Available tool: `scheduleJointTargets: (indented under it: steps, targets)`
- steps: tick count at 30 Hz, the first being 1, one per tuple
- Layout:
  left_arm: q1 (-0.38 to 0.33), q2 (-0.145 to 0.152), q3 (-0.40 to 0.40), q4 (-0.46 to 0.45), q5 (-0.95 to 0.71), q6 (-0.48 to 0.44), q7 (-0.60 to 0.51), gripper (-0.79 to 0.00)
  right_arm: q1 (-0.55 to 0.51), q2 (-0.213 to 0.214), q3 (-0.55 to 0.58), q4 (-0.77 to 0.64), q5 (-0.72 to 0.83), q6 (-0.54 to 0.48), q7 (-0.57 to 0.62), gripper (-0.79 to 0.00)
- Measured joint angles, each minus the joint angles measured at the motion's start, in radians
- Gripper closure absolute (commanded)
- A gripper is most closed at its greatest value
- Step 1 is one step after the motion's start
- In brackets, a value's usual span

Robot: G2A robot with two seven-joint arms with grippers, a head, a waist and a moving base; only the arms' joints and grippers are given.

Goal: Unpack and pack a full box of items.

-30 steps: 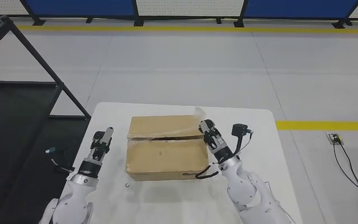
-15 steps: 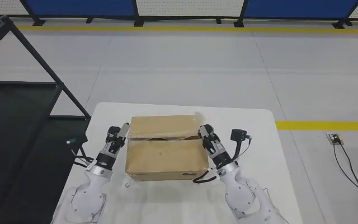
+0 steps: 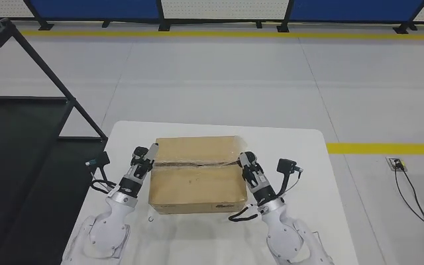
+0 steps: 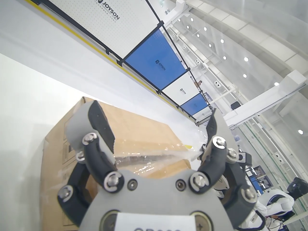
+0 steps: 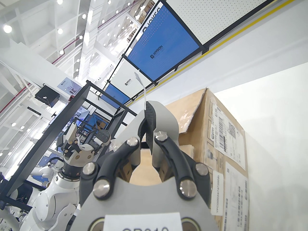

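Left gripper [image 3: 144,156] released, fingers [image 4: 101,126] spread wide, parked just beside the left end of the box [image 3: 195,179], level with the seam between the top flaps. Contact with the cardboard not clear. Pointed up and away toward the far side, leaning a little right.

Box of brown cardboard on the table [image 3: 298,152], about midway between the left and right edges, nearer the far edge than the near one, long sides parallel to those two edges. Top flaps down, meeting in a seam running left to right. Along that seam, clear seam tape [image 4: 154,156], wrinkled and partly lifted off the cardboard.

Right gripper [image 3: 245,161] clenched at the right end of the same seam, pinched on a thin pale tape strip [image 5: 142,90] standing up out of the fingertips. Right end face of the box just beside it, carrying white labels [image 5: 231,140], with a ragged cardboard edge near its top.

Off the table: black frame [image 3: 40,73] on the floor past the left edge, yellow line [image 3: 371,148] on the floor past the right edge, blue and white partition panels [image 3: 225,8] well beyond the far edge.
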Motion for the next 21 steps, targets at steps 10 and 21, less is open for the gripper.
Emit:
scheduleJointTargets:
  steps: [10, 21]
  targets:
    - [-0.019, -0.003, 0.011, 0.032, 0.008, 0.001, -0.019, -0.785, 0.006, -0.008, -0.004, 0.015, -0.007, 0.026, 0.009, 0.000]
    - [-0.033, -0.008, 0.026, 0.056, 0.012, 0.000, -0.030, -0.785, 0.004, -0.017, -0.004, 0.020, -0.014, 0.046, 0.007, -0.763]
